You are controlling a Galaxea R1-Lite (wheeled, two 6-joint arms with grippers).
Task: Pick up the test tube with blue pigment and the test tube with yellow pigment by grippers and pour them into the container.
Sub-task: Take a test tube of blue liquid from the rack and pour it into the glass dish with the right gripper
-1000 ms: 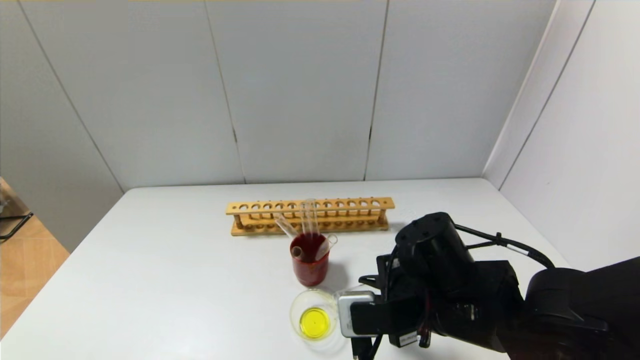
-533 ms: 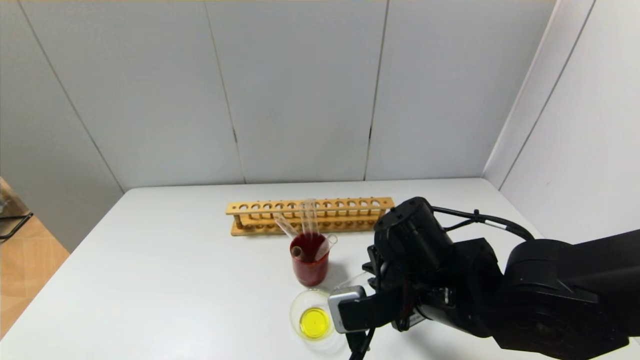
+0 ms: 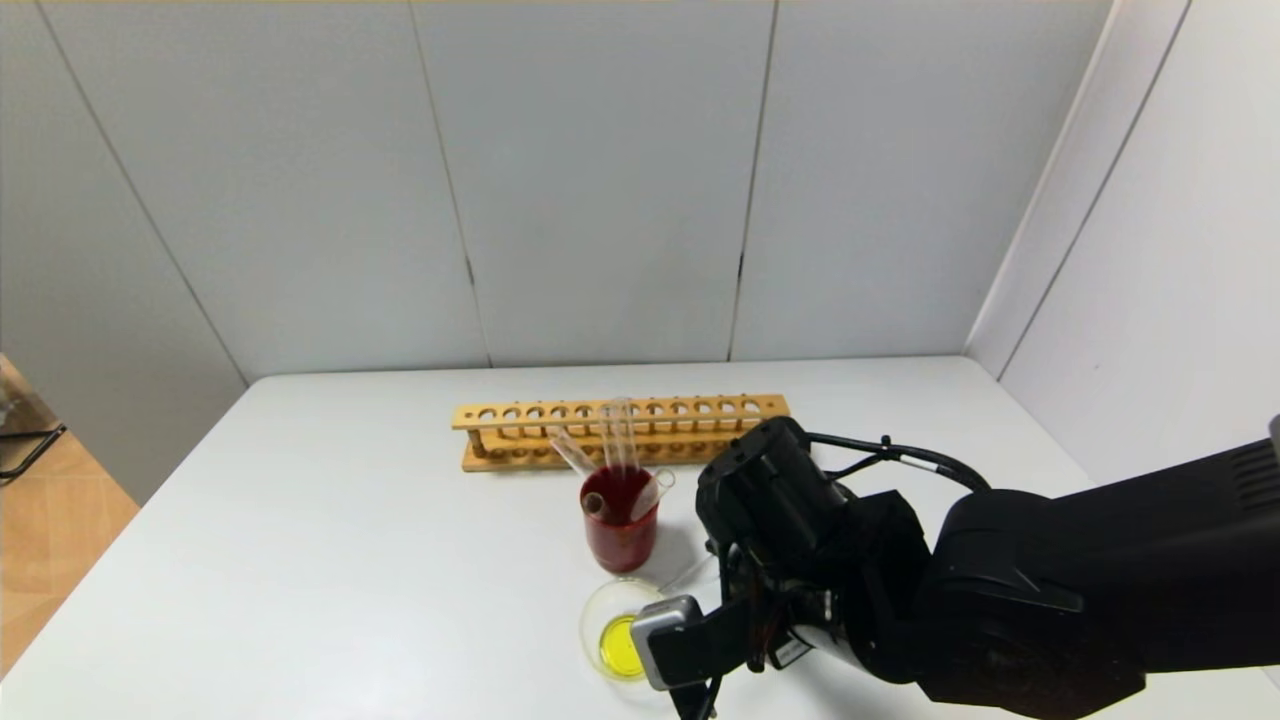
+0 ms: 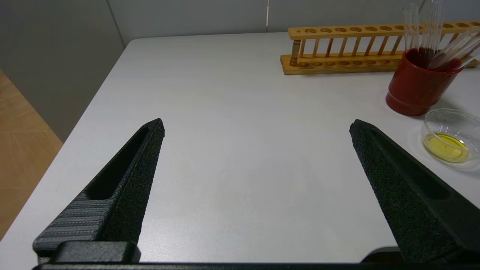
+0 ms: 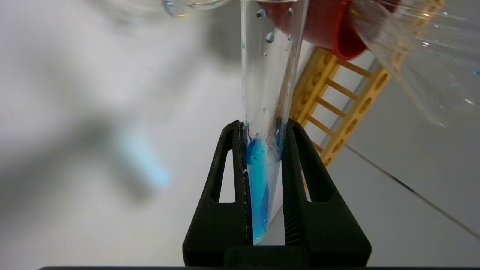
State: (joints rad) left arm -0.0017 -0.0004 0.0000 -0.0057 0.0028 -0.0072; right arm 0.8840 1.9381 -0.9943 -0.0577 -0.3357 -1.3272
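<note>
— Head view first: what is the room like?

— White table (image 3: 330, 560) set into a corner of pale grey panelled walls (image 3: 600, 180), with a strip of wooden floor (image 3: 50, 520) off the table's left edge. A wooden test tube rack (image 3: 620, 430) stands toward the back. Just in front of it is a dark red beaker (image 3: 620, 530) with several clear tubes leaning in it, and nearer the robot, just beside that beaker, sits the container (image 3: 612, 630) — low, clear glass, a pool of yellow liquid in its bottom.

— And the arms?

— The right gripper (image 5: 264, 131) is beside the container, on its right. From its wrist, the two fingers (image 5: 225, 195) are pressed tight against the test tube with blue pigment (image 5: 268, 86), clamping the rounded end where the blue liquid sits; droplets cling inside the glass. The tube's open end points toward the container's rim.

— The left one?

— The left gripper (image 4: 257, 125) hovers over bare table on the left side, jaws spread wide with nothing between them; rack, red beaker and container lie well apart from it.

— The yellow tube?

— I cannot pick it out.
</note>
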